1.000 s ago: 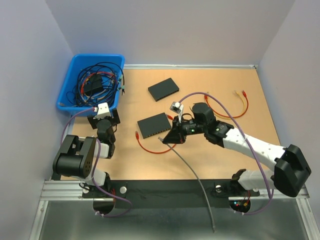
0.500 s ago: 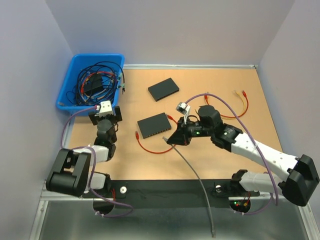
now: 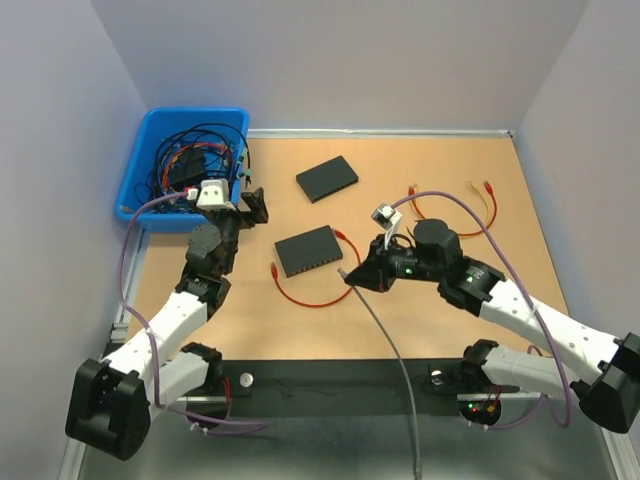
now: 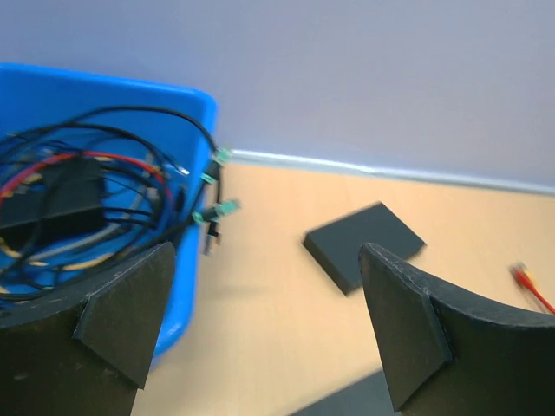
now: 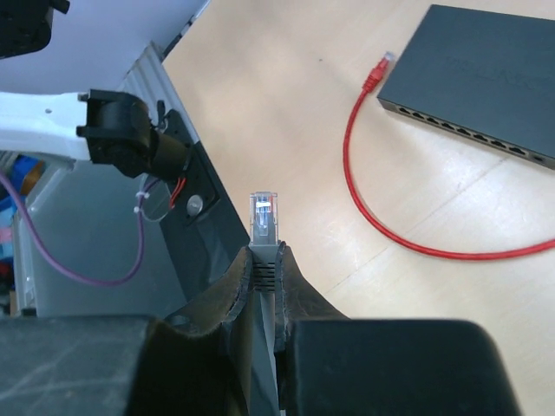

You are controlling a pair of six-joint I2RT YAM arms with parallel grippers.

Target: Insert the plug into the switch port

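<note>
A black switch (image 3: pixel 309 250) lies flat at the table's middle, its row of ports (image 5: pixel 460 132) facing the near side. My right gripper (image 3: pixel 354 278) is shut on a grey plug (image 5: pixel 264 218) with a clear tip, held just right of the switch's near right corner, apart from it. The grey cable (image 3: pixel 390 350) trails from the plug off the near edge. My left gripper (image 3: pixel 250 208) is open and empty, above the table left of the switch, beside the blue bin. In the left wrist view its fingers (image 4: pixel 121 316) stand wide apart.
A blue bin (image 3: pixel 150 190) of tangled cables stands at the far left. A second black switch (image 3: pixel 327 178) lies further back. A red cable (image 3: pixel 300 295) curls by the near switch. Red and yellow cables (image 3: pixel 470 215) lie at the right.
My left arm has stretched out from the near left towards the bin and the switch. My right gripper has drawn back to the right with the plug in it.
</note>
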